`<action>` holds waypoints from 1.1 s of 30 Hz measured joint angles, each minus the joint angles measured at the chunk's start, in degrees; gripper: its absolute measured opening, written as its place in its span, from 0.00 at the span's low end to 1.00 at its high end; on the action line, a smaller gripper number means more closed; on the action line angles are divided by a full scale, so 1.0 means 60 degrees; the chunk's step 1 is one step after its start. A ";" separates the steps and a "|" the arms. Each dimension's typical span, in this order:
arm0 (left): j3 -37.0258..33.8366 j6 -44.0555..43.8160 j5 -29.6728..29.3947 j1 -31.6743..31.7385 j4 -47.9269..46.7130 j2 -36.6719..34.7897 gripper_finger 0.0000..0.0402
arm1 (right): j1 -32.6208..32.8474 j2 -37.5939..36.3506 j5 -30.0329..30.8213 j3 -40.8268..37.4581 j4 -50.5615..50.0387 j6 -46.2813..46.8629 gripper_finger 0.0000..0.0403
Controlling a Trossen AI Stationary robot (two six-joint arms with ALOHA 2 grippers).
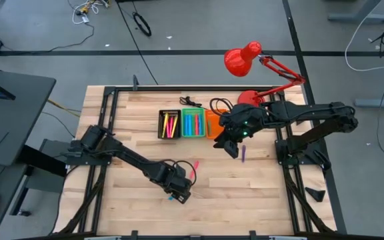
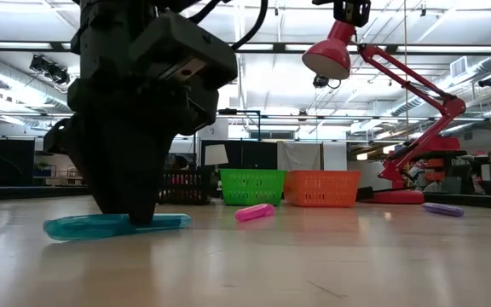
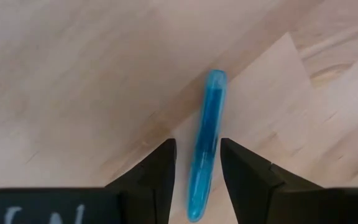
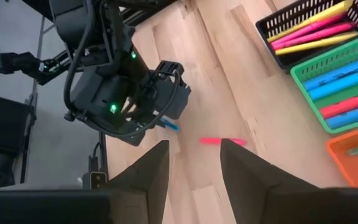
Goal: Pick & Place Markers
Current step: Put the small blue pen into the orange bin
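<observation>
Left wrist view: the blue marker (image 3: pixel 205 140) lies flat on the table (image 3: pixel 73 74), running lengthwise between the jaws of the left gripper (image 3: pixel 197 165), which stand apart on either side of its barrel with a narrow gap each side, not yet clamped. In the high view it sits toward 6 o'clock. Judged light, rigid, smooth and prone to roll; grip across mid-barrel. Right gripper (image 1: pixel 231 145), jaws apart and empty, hovers at 2 o'clock beside the bins (image 1: pixel 192 124).
</observation>
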 joint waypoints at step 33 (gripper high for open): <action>0.0667 0.3319 -0.1051 -0.0037 -0.2013 -0.1226 0.08 | -0.0011 0.0000 0.0022 0.0000 0.0596 -0.0317 0.36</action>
